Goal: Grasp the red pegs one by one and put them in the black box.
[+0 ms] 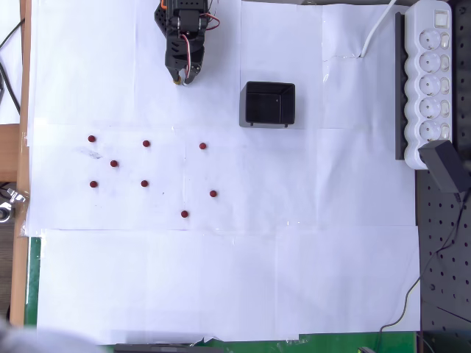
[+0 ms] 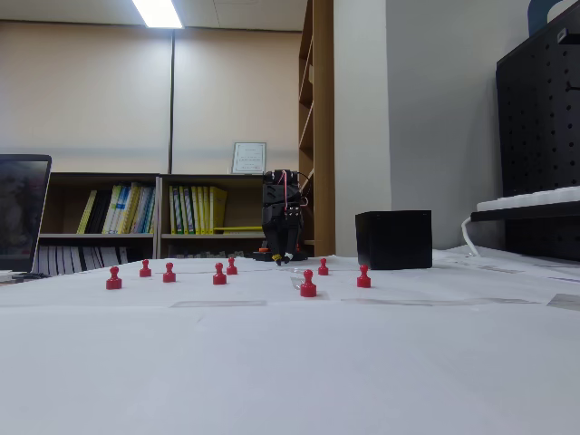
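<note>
In the overhead view the gripper (image 1: pixel 180 76) hangs at the top of the white paper, fingertips pointing down the picture, holding nothing; I cannot tell whether the fingers are spread or pressed together. All eight red pegs (image 1: pixel 146 143) stand scattered below the fingers, well apart from them. The nearest are almost straight ahead. The black box (image 1: pixel 268 104) sits beside the fingers, to their right in this view.
</note>
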